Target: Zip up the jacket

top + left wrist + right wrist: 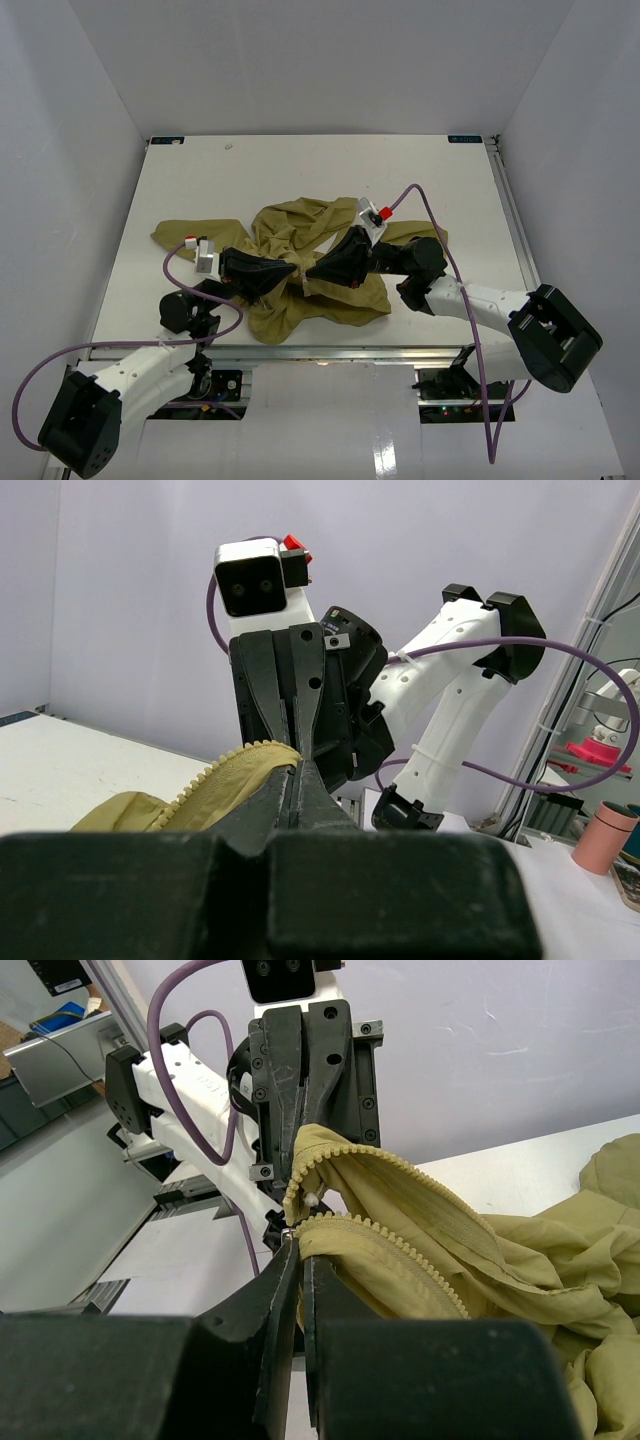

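Holding both zipper (pixel 380 1243) sides, tip to tip.
Left gripper (pixel 292 270) and right gripper (pixel 311 272) both pinched shut on it; jacket (pixel 290 225) heaped centre of table (pixel 420 170) (bulk at 12 o'clock); keep it taut, aligned, pull slowly.

Both arms wore white shells with black joint housings. The left arm (pixel 150 365) and right arm (pixel 480 300) ended in bulky black-and-white blocks at the near edge of the table (pixel 300 170). A purple cable (pixel 153 1035) looped along each. Over the table's middle, the left gripper (pixel 292 268) and right gripper (pixel 312 270) were matte black and tapered, studded with small silver screws (pixel 368 1028). Each wrist bore a white camera box (pixel 250 575), the right one red-capped.
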